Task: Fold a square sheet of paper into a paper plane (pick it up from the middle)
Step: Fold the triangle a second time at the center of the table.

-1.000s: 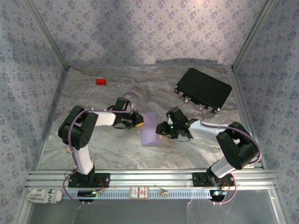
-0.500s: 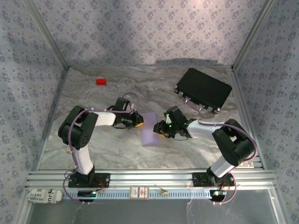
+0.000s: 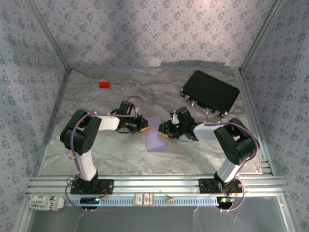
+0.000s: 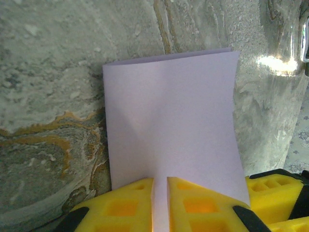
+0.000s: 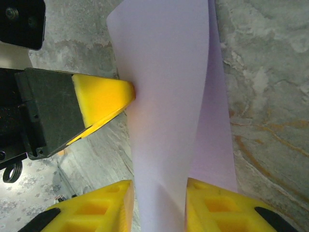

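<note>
The square sheet of paper (image 3: 155, 135), pale lilac, lies folded over into a tilted oblong in the middle of the table. My left gripper (image 3: 145, 126) is shut on its left edge; in the left wrist view the paper (image 4: 169, 121) runs out from the narrow slit between my yellow fingertips (image 4: 160, 193). My right gripper (image 3: 163, 130) is at the paper's right edge. In the right wrist view a raised, bowed layer of paper (image 5: 166, 96) passes between my right fingertips (image 5: 159, 203), which stand apart on either side of it. The left gripper's yellow finger (image 5: 101, 96) touches the far edge.
A black rectangular case (image 3: 210, 93) sits at the back right of the marbled table (image 3: 116, 154). A small red block (image 3: 104, 84) lies at the back left. Patterned walls enclose the table on three sides.
My right gripper has slid left onto the paper's edge and its jaws have narrowed around the raised layer. The left gripper has kept its hold and place.
</note>
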{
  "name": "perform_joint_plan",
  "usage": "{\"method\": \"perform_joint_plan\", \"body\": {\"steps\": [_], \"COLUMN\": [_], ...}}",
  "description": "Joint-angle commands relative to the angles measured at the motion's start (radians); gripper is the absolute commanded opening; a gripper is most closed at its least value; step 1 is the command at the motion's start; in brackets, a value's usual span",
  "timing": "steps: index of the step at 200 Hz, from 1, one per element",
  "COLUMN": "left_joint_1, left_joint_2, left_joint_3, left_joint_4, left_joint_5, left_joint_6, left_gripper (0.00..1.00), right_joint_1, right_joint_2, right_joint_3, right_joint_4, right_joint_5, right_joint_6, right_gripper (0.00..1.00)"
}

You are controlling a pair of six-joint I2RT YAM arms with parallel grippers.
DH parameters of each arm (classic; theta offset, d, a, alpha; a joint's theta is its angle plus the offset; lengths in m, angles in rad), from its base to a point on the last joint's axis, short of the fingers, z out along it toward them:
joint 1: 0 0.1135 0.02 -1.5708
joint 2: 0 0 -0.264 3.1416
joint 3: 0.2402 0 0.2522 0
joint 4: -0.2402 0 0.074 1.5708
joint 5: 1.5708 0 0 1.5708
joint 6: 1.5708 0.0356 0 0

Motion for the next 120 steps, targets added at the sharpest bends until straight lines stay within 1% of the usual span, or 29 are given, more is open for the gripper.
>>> {"method": "perform_joint_plan", "body": {"steps": [1, 8, 41, 66, 96, 120], "left_joint_1": [-0.001, -0.001, -0.001, -0.001, -0.001, -0.001], "left_joint_2": [0.025, 0.027, 0.026, 0.025, 0.016, 0.0], "left_joint_3": [-0.003, -0.003, 0.002, 0.003, 0.011, 0.018], "left_joint_4": [-0.007, -0.007, -0.011, -0.008, 0.0, 0.0], "left_joint_5": [0.013, 0.013, 0.016, 0.02, 0.028, 0.034], "left_joint_6": [0.029, 0.03, 0.03, 0.032, 0.032, 0.031], "left_gripper": [0.15, 0.15, 0.15, 0.16, 0.18, 0.23], "right_joint_1": [-0.014, -0.018, -0.029, -0.033, -0.034, -0.037], "right_joint_2": [0.033, 0.039, 0.063, 0.08, 0.091, 0.097], "right_joint_3": [-0.002, 0.001, 0.011, 0.02, 0.025, 0.032], "right_joint_4": [0.054, 0.058, 0.062, 0.065, 0.068, 0.053], "right_joint_5": [-0.061, -0.068, -0.088, -0.106, -0.119, -0.111], "right_joint_6": [0.009, 0.01, 0.001, -0.009, -0.015, -0.021], "right_gripper": [0.28, 0.27, 0.26, 0.19, 0.16, 0.1]}}
